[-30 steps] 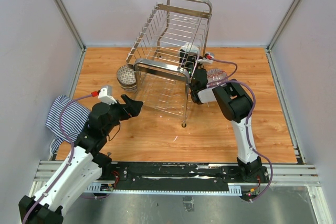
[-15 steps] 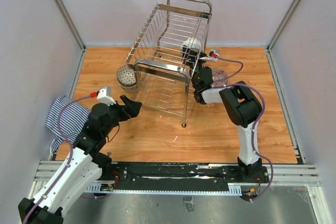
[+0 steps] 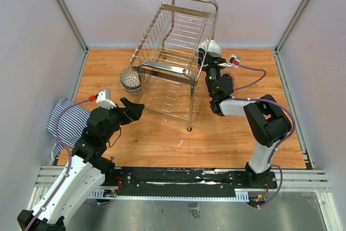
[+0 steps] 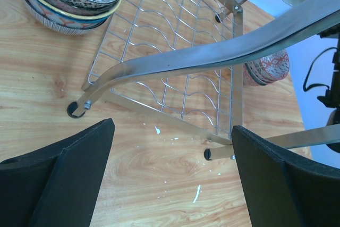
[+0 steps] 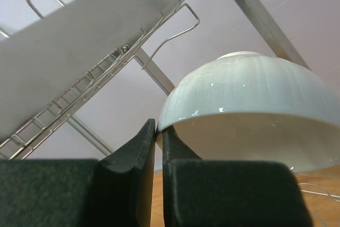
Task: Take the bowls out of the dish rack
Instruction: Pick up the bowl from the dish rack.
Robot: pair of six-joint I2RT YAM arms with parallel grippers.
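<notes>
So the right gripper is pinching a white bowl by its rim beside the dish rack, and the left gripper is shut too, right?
No, the left gripper is open, as the left wrist view shows. The right gripper does pinch the white bowl by its rim beside the dish rack.

We looked down from above and behind on the whole table (image 3: 227, 133); close in, our left wrist view faced down, our right up, all sharing the dish rack (image 3: 166, 69).
</notes>
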